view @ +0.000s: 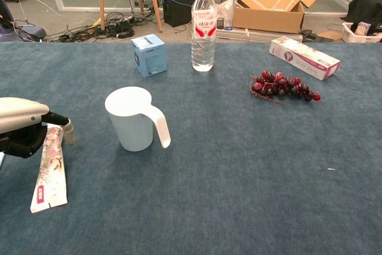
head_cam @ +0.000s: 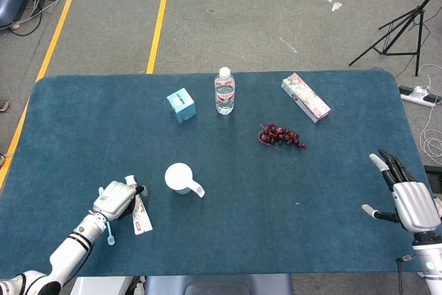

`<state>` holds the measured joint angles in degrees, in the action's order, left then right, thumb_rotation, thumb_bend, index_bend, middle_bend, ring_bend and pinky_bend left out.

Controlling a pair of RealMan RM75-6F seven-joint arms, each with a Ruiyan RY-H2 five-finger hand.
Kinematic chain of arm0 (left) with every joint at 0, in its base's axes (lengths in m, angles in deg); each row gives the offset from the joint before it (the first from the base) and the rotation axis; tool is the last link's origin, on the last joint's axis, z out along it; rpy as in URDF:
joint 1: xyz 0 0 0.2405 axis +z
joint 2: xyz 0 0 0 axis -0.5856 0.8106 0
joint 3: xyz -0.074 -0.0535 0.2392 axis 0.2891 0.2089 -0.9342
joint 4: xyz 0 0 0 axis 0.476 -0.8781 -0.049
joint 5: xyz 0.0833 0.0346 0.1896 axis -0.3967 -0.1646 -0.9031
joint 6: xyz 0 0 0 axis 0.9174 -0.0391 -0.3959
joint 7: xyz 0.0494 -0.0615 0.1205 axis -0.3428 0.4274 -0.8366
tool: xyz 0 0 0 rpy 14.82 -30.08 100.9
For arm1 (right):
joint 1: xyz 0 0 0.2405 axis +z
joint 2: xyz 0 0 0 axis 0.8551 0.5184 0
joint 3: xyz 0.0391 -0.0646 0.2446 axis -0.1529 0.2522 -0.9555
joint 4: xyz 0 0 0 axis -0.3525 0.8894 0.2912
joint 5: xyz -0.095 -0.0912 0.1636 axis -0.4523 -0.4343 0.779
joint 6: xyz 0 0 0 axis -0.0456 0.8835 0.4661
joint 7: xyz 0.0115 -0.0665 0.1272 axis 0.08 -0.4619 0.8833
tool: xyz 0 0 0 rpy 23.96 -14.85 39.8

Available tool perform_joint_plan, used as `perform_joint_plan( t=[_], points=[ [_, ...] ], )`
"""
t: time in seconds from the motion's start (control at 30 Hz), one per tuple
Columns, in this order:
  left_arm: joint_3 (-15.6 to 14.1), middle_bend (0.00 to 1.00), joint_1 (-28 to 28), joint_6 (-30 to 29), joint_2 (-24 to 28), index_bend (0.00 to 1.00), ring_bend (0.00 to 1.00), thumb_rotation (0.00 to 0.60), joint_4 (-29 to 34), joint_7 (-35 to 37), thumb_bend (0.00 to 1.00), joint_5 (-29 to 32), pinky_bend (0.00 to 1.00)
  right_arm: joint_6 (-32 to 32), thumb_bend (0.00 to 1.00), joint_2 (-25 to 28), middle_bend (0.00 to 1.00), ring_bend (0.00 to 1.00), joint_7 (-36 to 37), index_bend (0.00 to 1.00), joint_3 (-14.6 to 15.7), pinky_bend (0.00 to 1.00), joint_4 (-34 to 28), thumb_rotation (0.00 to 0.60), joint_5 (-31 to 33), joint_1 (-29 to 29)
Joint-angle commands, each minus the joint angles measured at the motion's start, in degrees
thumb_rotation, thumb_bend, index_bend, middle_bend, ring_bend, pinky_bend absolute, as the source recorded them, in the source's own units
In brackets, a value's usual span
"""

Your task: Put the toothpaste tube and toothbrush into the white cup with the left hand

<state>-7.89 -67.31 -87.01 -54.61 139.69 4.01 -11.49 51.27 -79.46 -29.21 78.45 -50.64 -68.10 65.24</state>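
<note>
Blue cloth covers the bench (head_cam: 83, 129); grey floor with yellow tape lines lies behind.

Left hand (head_cam: 114, 198) sits at the near left edge, fingers closed around the cap end of the toothpaste tube (view: 50, 168). Tube slopes down from the hand, its flat end on the cloth.

Toothbrush (head_cam: 110, 229), pale blue, lies on the cloth just beside the left forearm, partly hidden by the hand.

White cup (view: 132, 117) stands upright just right of the tube, handle toward the near right.

Right hand (head_cam: 407, 195) hovers at the near right edge, fingers spread, holding nothing.

Far side: water bottle (view: 203, 27), small blue box (view: 148, 55), grapes (view: 282, 86), long flowered box (view: 304, 57).
</note>
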Motion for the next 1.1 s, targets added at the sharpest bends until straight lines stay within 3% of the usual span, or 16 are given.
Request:
perform_joint_plan(
  t=[0.03, 0.57, 1.1],
  points=[
    [0.02, 1.0, -0.21, 0.15, -0.09, 0.34, 1.0, 0.6, 0.03, -0.14, 0.99, 0.12, 0.96, 0.02, 0.03, -0.04, 0.04, 0.04, -0.07, 0.03, 0.02, 0.33, -0.01, 0.6, -0.04, 0.0],
    [-0.12, 1.0, -1.96, 2.28, -1.87, 0.35, 1.0, 0.6, -3.41, -3.28, 0.99, 4.77, 0.96, 0.11, 0.03, -0.06, 0.04, 0.04, -0.22, 0.03, -0.02, 0.33, -0.09, 0.6, -0.01, -0.05],
    [-1.3, 1.0, -1.73, 0.85, 0.18, 0.37, 1.0, 0.6, -2.02, -7.28, 0.99, 7.78, 0.96, -0.19, 0.03, -0.19, 0.04, 0.04, -0.59, 0.03, 0.03, 0.33, -0.21, 0.6, 0.02, 0.08]
  ],
)
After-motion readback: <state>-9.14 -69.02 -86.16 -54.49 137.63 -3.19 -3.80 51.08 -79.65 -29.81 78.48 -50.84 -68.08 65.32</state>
